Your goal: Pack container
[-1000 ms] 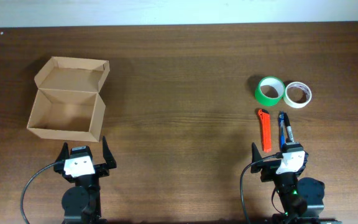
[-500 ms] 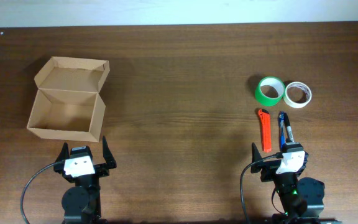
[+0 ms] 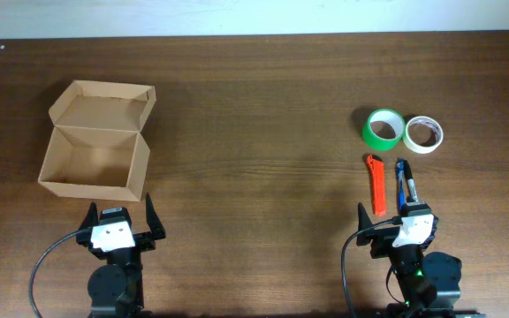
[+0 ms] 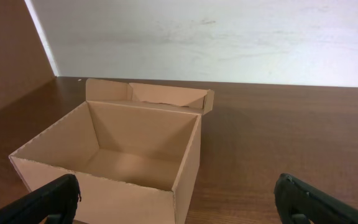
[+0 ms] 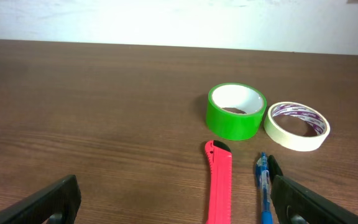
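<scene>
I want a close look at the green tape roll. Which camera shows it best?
The right wrist view: the green tape roll lies flat, large and unobstructed, side wall and hollow core both visible. The overhead view shows the roll small, as a ring from above. The left wrist view misses it.

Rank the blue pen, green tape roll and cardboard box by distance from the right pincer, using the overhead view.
1. Blue pen, just ahead of the right pincer.
2. Green tape roll, farther ahead.
3. Cardboard box, far across on the left side.
</scene>
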